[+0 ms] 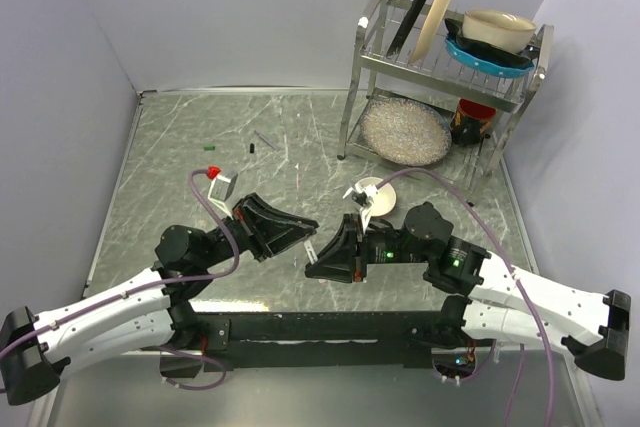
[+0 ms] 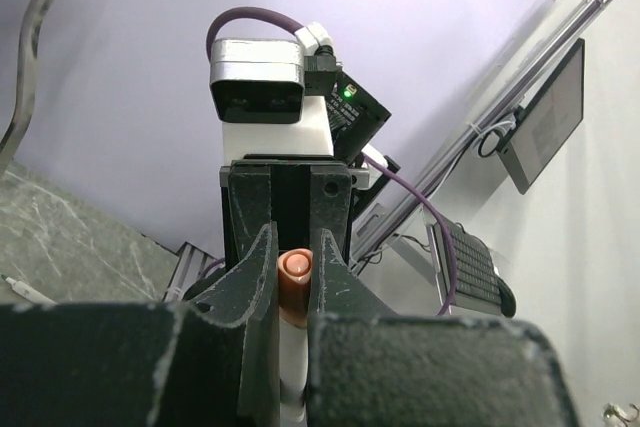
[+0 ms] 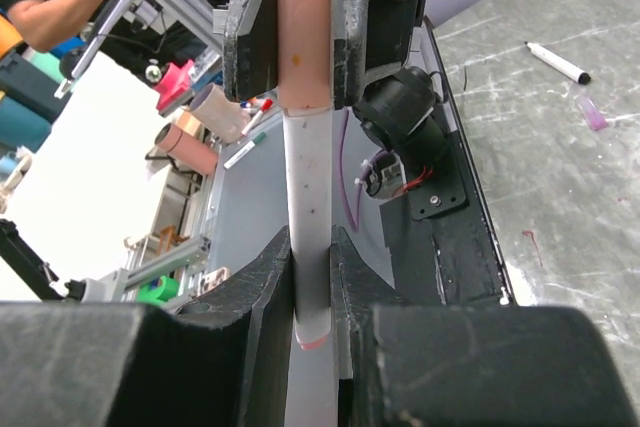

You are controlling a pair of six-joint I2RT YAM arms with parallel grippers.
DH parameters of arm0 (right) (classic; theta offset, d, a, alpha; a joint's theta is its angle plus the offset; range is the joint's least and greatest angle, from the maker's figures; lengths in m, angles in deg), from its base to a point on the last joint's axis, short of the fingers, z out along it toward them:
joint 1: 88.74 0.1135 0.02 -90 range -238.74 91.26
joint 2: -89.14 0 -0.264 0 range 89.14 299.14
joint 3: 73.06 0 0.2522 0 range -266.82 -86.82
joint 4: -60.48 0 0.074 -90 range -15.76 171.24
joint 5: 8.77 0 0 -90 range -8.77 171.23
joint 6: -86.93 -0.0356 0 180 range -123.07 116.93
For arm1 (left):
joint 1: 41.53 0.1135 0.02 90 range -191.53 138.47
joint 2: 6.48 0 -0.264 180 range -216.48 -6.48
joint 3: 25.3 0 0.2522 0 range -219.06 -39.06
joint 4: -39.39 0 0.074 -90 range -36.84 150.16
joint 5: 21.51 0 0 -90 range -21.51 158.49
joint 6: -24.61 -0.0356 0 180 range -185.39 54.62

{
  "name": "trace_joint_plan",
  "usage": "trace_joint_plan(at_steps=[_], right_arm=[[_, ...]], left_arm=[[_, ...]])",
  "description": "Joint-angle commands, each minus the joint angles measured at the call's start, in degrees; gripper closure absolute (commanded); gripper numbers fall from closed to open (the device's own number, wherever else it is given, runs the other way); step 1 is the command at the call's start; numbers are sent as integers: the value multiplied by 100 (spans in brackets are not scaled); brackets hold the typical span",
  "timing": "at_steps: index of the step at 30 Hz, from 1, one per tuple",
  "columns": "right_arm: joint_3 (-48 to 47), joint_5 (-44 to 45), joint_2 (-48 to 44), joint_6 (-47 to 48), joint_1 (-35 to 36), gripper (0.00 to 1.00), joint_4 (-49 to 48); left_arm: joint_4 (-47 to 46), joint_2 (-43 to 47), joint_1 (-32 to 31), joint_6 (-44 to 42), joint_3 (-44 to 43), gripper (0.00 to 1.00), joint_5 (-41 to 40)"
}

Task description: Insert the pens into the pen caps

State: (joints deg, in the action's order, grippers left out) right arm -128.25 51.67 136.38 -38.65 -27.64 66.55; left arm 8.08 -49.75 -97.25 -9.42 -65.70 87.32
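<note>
Rack (image 1: 440, 77) at the desk's (image 1: 200, 127) far right, loose caps (image 1: 212, 150) far left; at centre, a pen (image 3: 305, 197) spans left pincer (image 2: 293, 277) and right pincer (image 3: 312, 277).

Count: white pens 2, namely held pen (image 3: 308, 197) and black-tipped pen (image 3: 558, 62). Thin purplish pen (image 1: 265, 139): 1. Caps 3: pink cap (image 3: 303, 37), green cap (image 1: 211, 149), black cap (image 1: 252, 148). Dish rack (image 1: 440, 84): 1. Arms: 2.

A robotics lab: walled test table (image 1: 200, 137), monitor (image 2: 545, 112) on aluminium framing (image 2: 590, 9).
</note>
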Motion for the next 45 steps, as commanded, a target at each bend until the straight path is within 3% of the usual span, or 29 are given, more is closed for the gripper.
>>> trace_joint_plan(at_steps=[1,11,22,35,45], right_arm=[[-1051,1471,74,270,-406,100,-1764],[-1675,1506,347,525,-652,100,-1306],[-2044,864,865,-28,-1074,100,-1736],[-2501,1875,926,709,-1065,100,-946],[-2616,1805,1243,657,-1083,100,-981]], left_arm=[[1520,-199,-562,-42,439,99,1387],[2309,98,-940,-270,580,99,1009],[2240,-59,-1213,-419,659,99,1000],[3690,425,-1230,-762,361,99,367],[3295,222,-1239,-736,211,99,490]])
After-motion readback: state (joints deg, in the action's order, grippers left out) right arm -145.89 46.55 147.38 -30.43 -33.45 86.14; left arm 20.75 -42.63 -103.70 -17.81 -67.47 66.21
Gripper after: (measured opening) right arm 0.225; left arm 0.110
